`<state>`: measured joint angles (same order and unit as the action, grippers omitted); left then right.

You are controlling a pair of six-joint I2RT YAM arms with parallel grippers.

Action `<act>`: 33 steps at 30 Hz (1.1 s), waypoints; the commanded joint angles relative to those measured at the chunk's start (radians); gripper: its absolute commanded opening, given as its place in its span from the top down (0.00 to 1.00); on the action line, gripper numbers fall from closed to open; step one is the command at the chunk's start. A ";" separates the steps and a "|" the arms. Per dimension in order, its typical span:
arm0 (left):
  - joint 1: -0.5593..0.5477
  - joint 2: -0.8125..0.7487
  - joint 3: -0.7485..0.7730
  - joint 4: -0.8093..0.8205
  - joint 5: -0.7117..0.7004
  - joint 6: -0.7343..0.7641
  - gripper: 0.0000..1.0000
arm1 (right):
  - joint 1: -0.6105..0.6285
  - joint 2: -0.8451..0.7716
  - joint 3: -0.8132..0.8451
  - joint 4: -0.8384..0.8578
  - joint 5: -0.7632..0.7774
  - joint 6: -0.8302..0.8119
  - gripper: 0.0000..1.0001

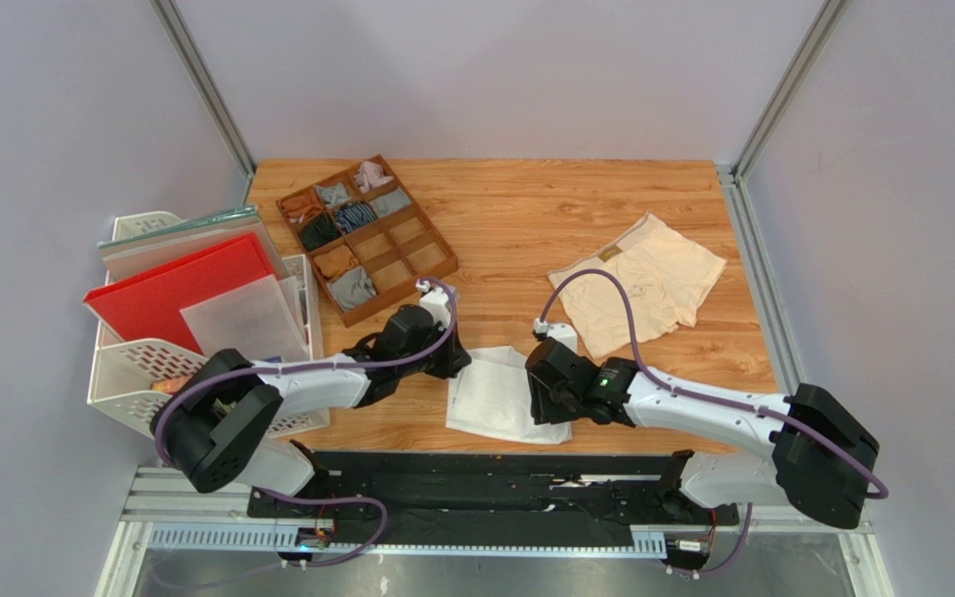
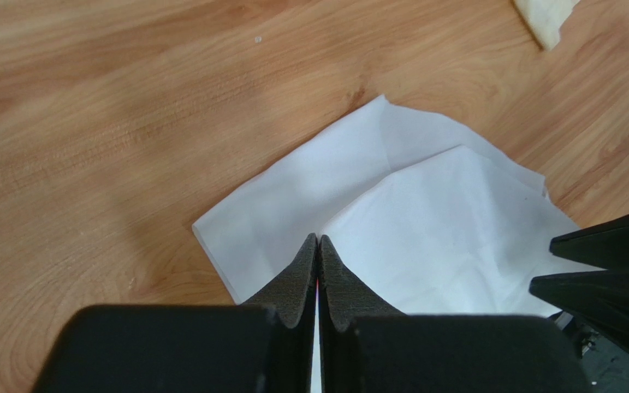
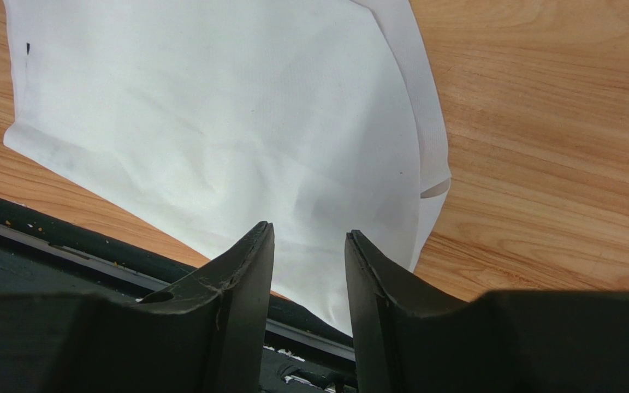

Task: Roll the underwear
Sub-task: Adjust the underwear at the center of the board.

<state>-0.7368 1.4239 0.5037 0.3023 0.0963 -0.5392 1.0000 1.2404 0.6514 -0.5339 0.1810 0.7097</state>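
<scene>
The white underwear (image 1: 495, 396) lies flat near the table's front edge, between the two arms. My left gripper (image 1: 450, 362) is shut at the cloth's far left part. In the left wrist view its tips (image 2: 318, 239) meet on the white underwear (image 2: 457, 221), where a folded upper layer starts. My right gripper (image 1: 535, 388) hovers over the cloth's right side. It is open (image 3: 309, 236), with white underwear (image 3: 211, 123) showing between its fingers and nothing held. The cream-beige underwear (image 1: 638, 289) lies spread out at the back right, apart from both grippers.
A brown divided tray (image 1: 410, 276) holding small rolled garments stands at the back left. A white file rack (image 1: 134, 373) with a red folder (image 1: 177, 296) sits at the left edge. The black rail (image 1: 470, 479) runs along the near edge, just under the white cloth's hem.
</scene>
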 commanded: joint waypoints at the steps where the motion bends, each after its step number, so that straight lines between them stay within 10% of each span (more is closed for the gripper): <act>1: 0.002 -0.046 -0.007 0.080 0.002 -0.025 1.00 | -0.001 -0.012 -0.001 0.020 0.009 -0.009 0.59; 33: 0.042 -0.111 -0.045 0.020 -0.162 0.005 1.00 | -0.003 0.022 0.133 0.011 0.074 -0.046 0.49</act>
<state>-0.7033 1.3251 0.4618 0.3038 -0.0479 -0.5518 1.0000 1.2568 0.7471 -0.5369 0.2306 0.6785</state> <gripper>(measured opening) 0.000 0.513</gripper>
